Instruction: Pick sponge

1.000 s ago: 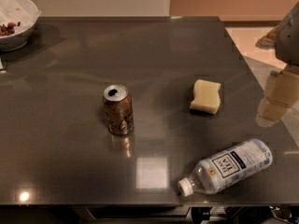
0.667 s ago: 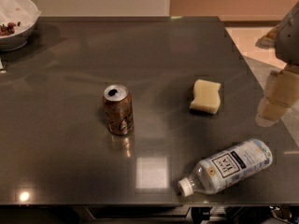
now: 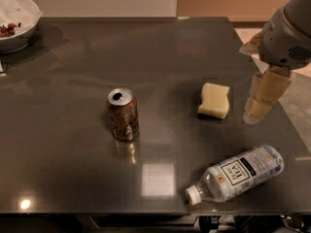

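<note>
Four things are sitting on the dark table you are looking at. Closest to you, a clear water bottle is lying on its side near the front edge. A bit farther back, an open drink can is standing upright, left of the middle. Right of it and well apart, the sponge is lying flat, and nothing is touching it. The gripper is hanging just to the right of the sponge, close but not touching, so it is not holding the sponge. It is open. Far back in the left corner, a white bowl is resting. The sponge is probably light and squishy, so you are looking for a gentle squeeze across its wavy sides, around the middle.
</note>
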`<state>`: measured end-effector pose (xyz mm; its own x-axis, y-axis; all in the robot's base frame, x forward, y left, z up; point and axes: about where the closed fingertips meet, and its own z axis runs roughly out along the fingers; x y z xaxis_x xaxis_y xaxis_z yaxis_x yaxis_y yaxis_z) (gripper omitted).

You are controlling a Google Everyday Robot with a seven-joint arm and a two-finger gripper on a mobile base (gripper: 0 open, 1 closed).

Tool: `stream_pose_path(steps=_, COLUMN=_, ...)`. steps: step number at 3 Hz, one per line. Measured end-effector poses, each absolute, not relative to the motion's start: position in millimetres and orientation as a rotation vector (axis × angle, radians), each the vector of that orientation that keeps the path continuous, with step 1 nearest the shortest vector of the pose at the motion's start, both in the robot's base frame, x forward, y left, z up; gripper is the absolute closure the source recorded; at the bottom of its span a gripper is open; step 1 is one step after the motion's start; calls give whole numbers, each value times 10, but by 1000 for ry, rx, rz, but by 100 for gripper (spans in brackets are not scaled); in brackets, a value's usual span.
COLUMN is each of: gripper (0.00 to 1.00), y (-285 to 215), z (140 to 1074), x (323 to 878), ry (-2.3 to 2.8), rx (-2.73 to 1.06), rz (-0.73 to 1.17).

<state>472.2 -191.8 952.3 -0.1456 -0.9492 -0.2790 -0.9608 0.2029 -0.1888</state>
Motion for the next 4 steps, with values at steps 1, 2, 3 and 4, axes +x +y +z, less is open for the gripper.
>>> stream_pose_path(steps=1, gripper=0, y=-1848, z=9291, x=4981, ry=2139, rx=-1799, rz=88)
stream_pose_path(steps=2, gripper=0, y=-1839, z=9025, x=5224, ry=2146, rx=-1790, rz=113)
stream_pose_path(steps=3, gripper=0, y=-1850, z=8765, x=5417, ry=2170, rx=-1793, rz=134)
stream_pose_path(steps=4, gripper=0, y=-1851, z=8515, x=5552, ry=2196, rx=-1802, rz=152)
